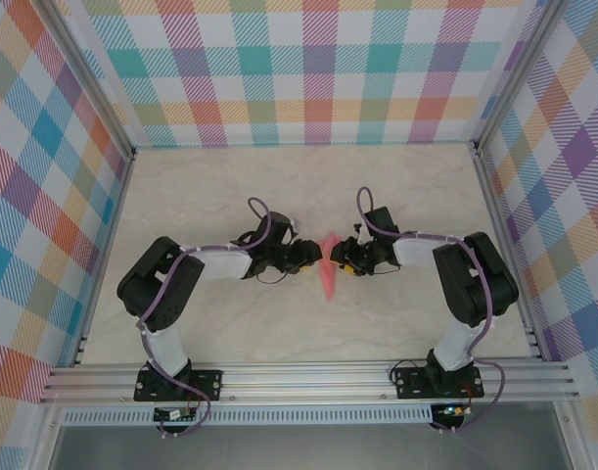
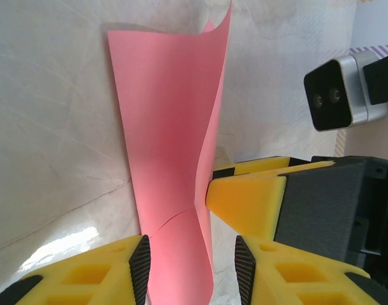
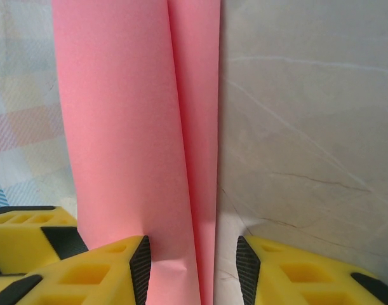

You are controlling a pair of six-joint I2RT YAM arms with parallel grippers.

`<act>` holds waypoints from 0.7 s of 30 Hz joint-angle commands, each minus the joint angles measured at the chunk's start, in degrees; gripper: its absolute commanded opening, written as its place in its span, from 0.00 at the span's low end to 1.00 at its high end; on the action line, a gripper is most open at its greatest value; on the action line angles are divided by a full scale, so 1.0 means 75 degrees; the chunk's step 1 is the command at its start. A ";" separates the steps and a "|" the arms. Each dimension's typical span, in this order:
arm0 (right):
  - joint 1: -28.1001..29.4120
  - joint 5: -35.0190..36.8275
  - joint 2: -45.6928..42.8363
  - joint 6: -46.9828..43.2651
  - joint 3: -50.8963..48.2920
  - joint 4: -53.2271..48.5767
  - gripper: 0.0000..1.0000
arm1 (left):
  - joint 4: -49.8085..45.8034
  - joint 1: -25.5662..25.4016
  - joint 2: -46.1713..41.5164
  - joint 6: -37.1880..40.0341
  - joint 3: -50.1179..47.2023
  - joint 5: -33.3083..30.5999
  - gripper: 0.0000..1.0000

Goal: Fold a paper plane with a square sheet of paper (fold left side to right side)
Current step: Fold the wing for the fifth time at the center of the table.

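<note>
The salmon-pink sheet of paper [image 1: 328, 276] lies mid-table, folded into a narrow strip that tapers toward the near edge. My left gripper [image 1: 315, 257] and right gripper [image 1: 341, 260] face each other across it. In the left wrist view the paper [image 2: 168, 127] runs between the open left gripper [image 2: 192, 268]; its right flap curls upright and touches a yellow finger [image 2: 251, 200] of the right gripper. In the right wrist view the paper [image 3: 130, 127] rests against the left pad of the open right gripper [image 3: 194, 267], clear of the right pad.
The pale marble-look table [image 1: 230, 196] is boxed in by checkered walls [image 1: 308, 78] on three sides. An aluminium rail [image 1: 308, 377] carrying both arm bases runs along the near edge. A left-gripper finger [image 3: 22, 232] shows low left in the right wrist view.
</note>
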 commanded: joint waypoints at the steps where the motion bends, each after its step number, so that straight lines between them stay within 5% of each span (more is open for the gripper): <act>1: 0.0068 0.0432 0.0272 -0.0124 -0.0051 -0.0513 0.44 | 0.0151 0.0111 0.0210 0.0149 0.0342 0.0361 0.42; 13: 0.0068 0.0444 0.0225 -0.0158 -0.0064 -0.0555 0.44 | 0.0129 0.0134 0.0946 0.0161 0.0944 0.0535 0.28; 21: 0.0036 0.0358 -0.0072 -0.0573 0.0085 -0.0762 0.46 | -0.0145 0.0305 0.0950 0.0472 0.0975 0.0379 0.03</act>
